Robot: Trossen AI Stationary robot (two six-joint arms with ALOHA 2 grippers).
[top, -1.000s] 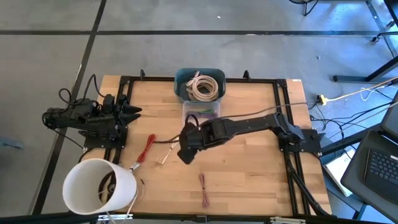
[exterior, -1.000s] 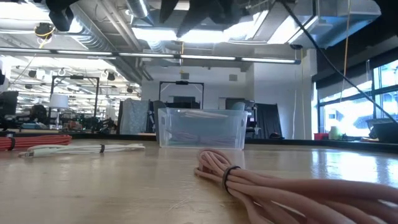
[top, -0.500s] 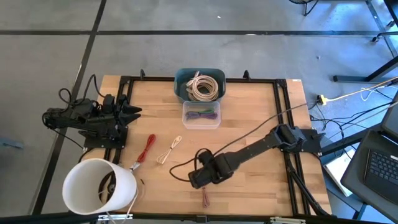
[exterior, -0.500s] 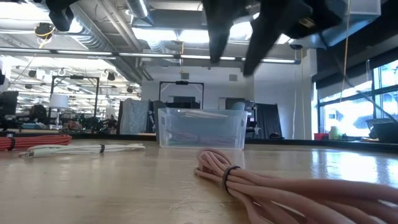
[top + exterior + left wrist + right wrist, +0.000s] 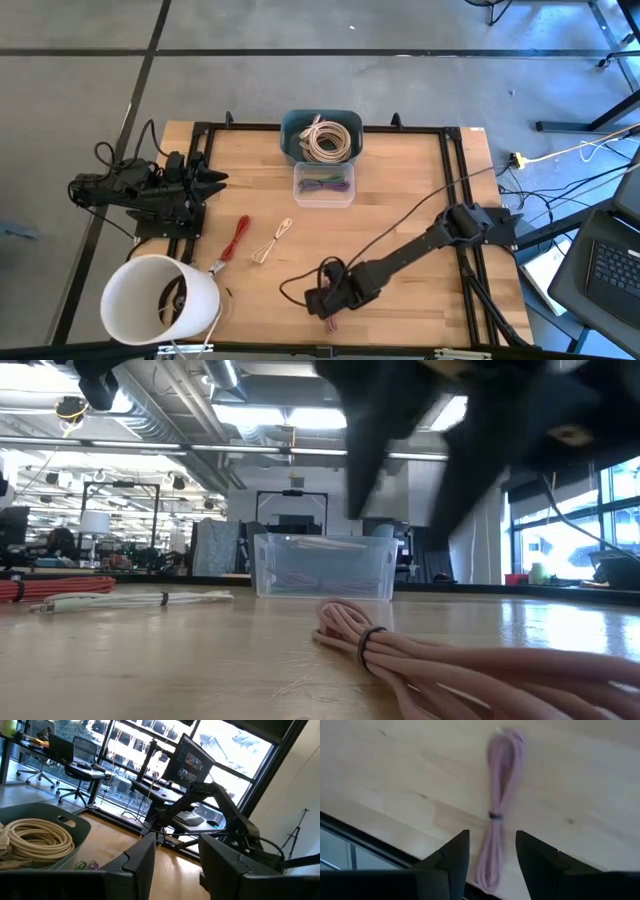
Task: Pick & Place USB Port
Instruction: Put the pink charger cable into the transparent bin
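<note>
Right pincer [image 5: 327,302] poised over the pink cable [image 5: 331,320] near the surface's [image 5: 400,170] front edge.

From above, the left pincer [image 5: 212,179] is parked at the left edge, jaws apart. At table height, the cable [image 5: 420,650] is seen lying slack, likely light and floppy. In the right wrist view, fingers [image 5: 452,857] are held apart; the black tie [image 5: 493,815] is judged the best hold.

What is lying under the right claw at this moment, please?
A pink bundled cable, tied with a dark band, lies on the wooden table beneath the open right claw. From above, the claw covers most of it; only its near end shows. Its connectors cannot be made out.
</note>
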